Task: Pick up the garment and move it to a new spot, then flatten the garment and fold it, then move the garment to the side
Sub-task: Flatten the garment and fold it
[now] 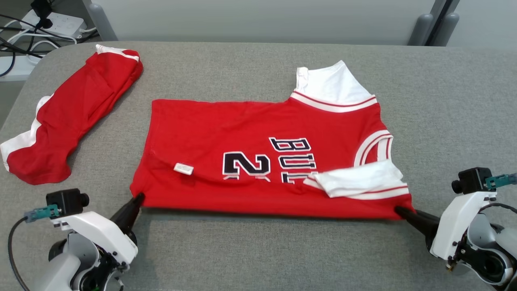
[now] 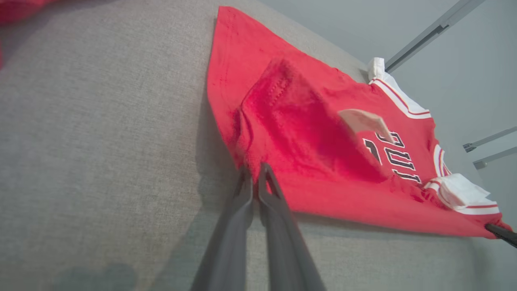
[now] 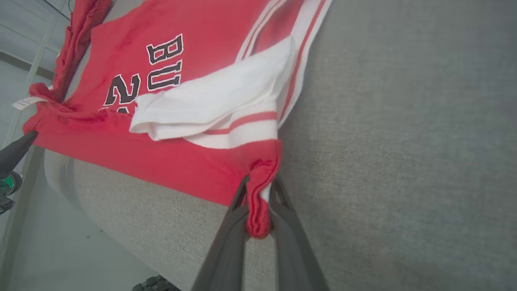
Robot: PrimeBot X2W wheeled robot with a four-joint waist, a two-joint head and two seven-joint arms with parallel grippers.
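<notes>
The garment (image 1: 258, 161), a red jersey with white trim and dark lettering, lies folded lengthwise on the grey table (image 1: 262, 250). My left gripper (image 1: 139, 197) is shut, its tips pinching the jersey's near left corner (image 2: 252, 169). At the near right corner my right gripper (image 1: 398, 209) is shut on a bunched bit of red hem, which sticks out between its fingers (image 3: 258, 184). A white sleeve (image 1: 359, 182) is folded over the red cloth near that corner. The near edge stretches between both grippers, and a small white tag (image 1: 183, 168) shows near the left end.
A second red garment (image 1: 72, 117) with white trim lies crumpled at the table's far left. Beyond the table's far left corner are a white power strip (image 1: 56, 22) and black cables. The table top runs on below both grippers.
</notes>
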